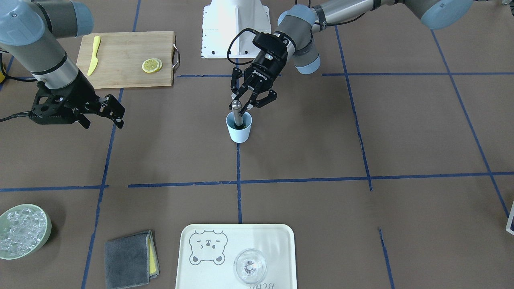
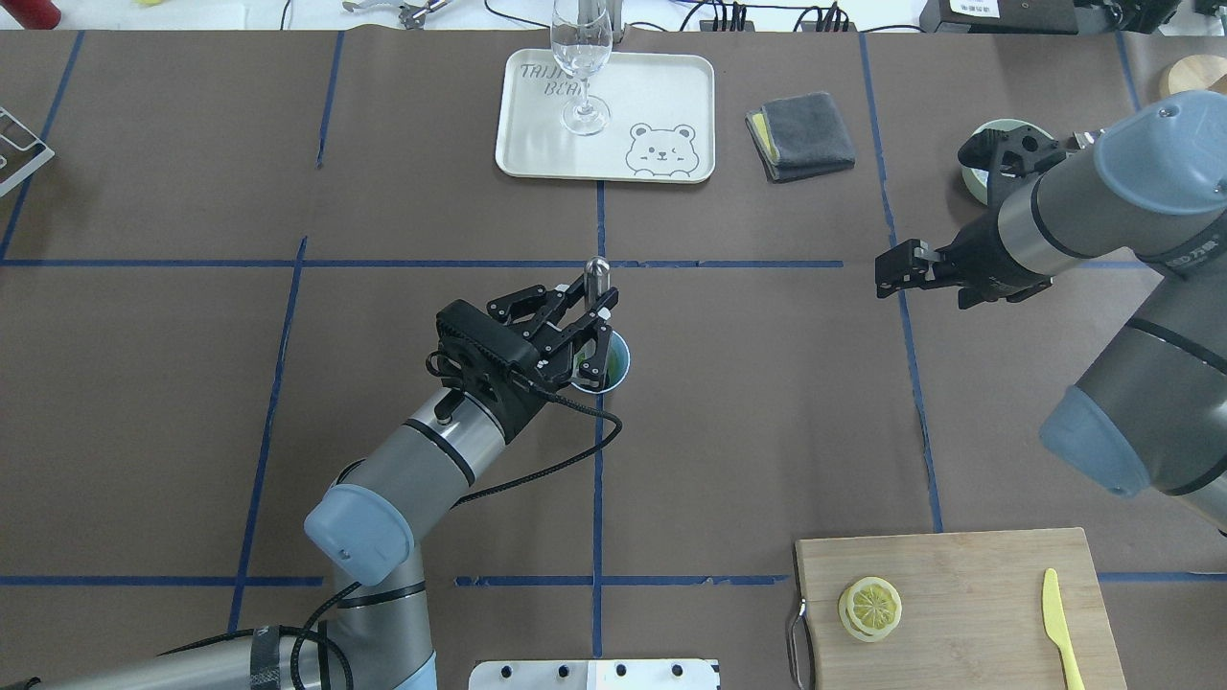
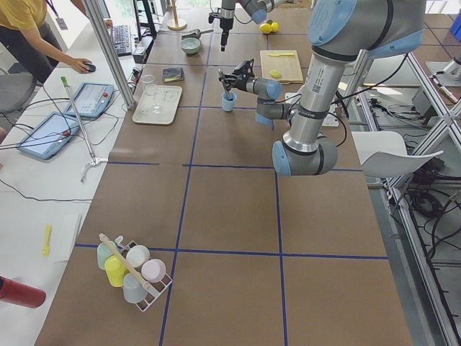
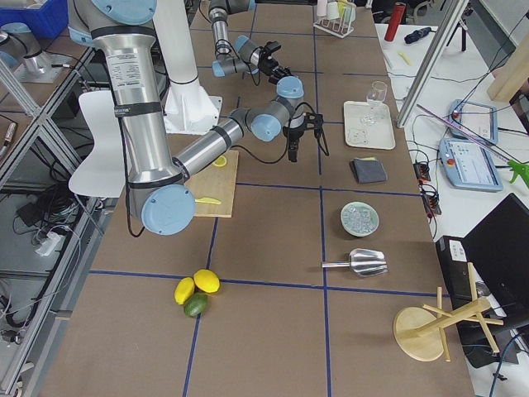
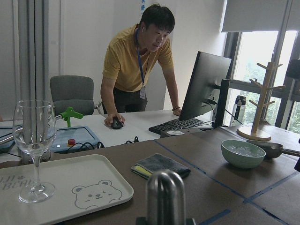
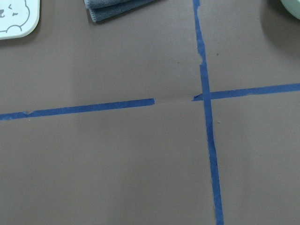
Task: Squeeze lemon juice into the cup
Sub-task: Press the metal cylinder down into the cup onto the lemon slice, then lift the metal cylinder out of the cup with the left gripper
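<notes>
The pale blue cup (image 1: 239,130) stands mid-table on a blue tape line, with something green inside; it also shows in the overhead view (image 2: 616,360). A metal muddler (image 1: 236,107) stands in it. My left gripper (image 1: 243,105) is just above the cup's rim and shut on the muddler's shaft; it also shows in the overhead view (image 2: 592,331). Lemon slices (image 1: 152,65) lie stacked on the wooden cutting board (image 1: 120,70), far from the cup. My right gripper (image 1: 102,115) hovers open and empty over bare table, between board and grey cloth.
A yellow plastic knife (image 1: 94,54) lies on the board. A white bear tray (image 1: 277,241) holds a clear glass (image 1: 249,265). A grey cloth (image 1: 130,259) and a green ice bowl (image 1: 22,237) sit on the operators' side. A person leans at the desk beyond.
</notes>
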